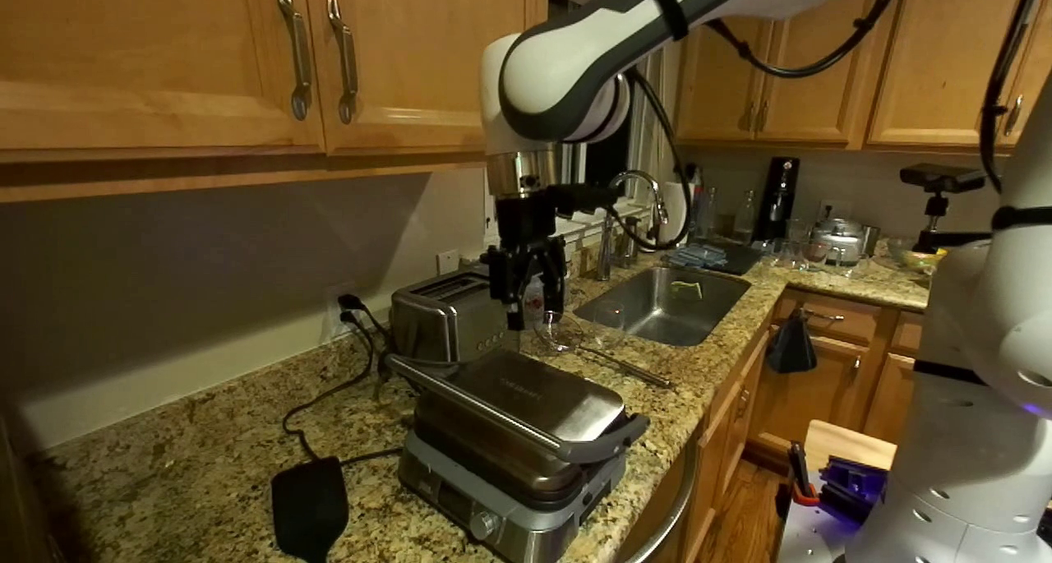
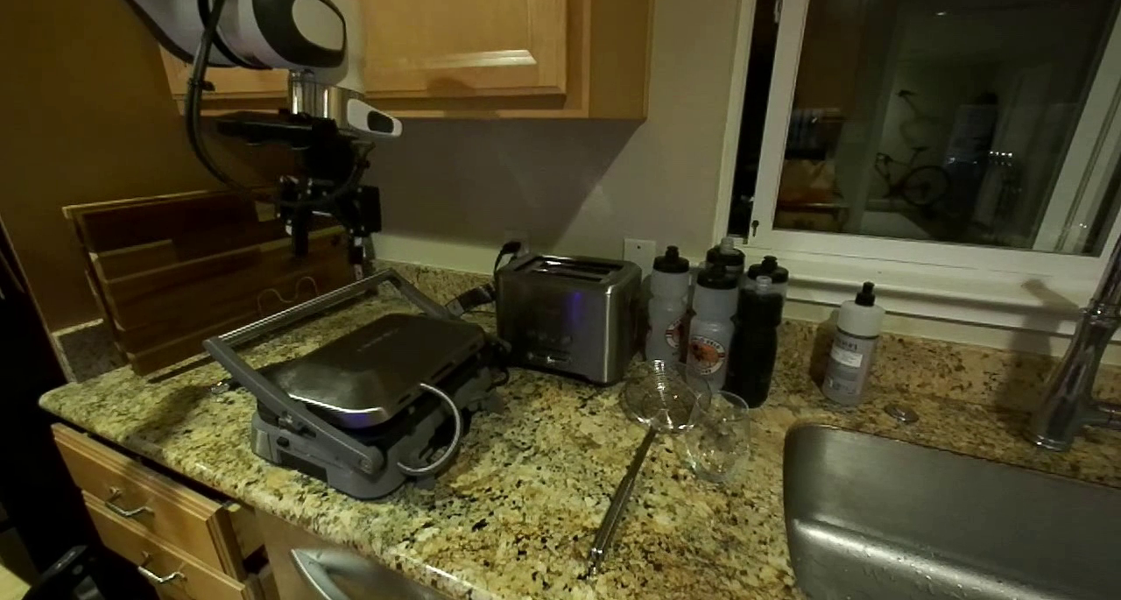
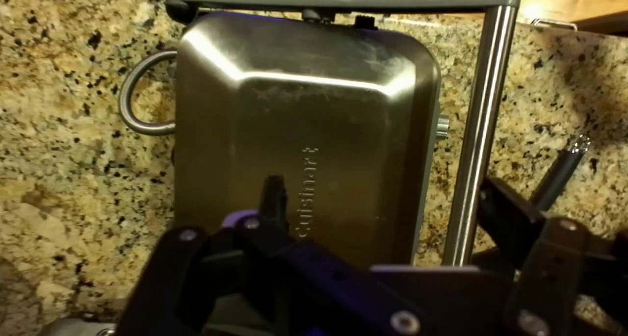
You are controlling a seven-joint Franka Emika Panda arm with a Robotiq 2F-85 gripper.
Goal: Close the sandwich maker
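Note:
The sandwich maker is a stainless-steel press on the granite counter, seen in both exterior views point(image 1: 534, 394) point(image 2: 377, 363). Its lid lies low and nearly level over the base; the grill plates are hidden. Its bar handle point(image 2: 298, 307) stands tilted up, clear of the lid's top. My gripper point(image 1: 534, 312) is open and points down above the sandwich maker, also in an exterior view point(image 2: 327, 245). In the wrist view, the gripper point(image 3: 382, 193) has its fingers spread over the lid point(image 3: 304, 130); the bar handle point(image 3: 483, 120) passes between them, close to the right finger. Contact cannot be told.
A silver toaster point(image 2: 565, 320) stands beside the sandwich maker. Several bottles point(image 2: 757, 346), clear glassware point(image 2: 718, 438), a thin metal utensil point(image 2: 622, 499) and the sink point(image 2: 920, 512) lie beyond. A black spatula point(image 1: 311, 501) is on the counter. Upper cabinets point(image 1: 411, 62) hang overhead.

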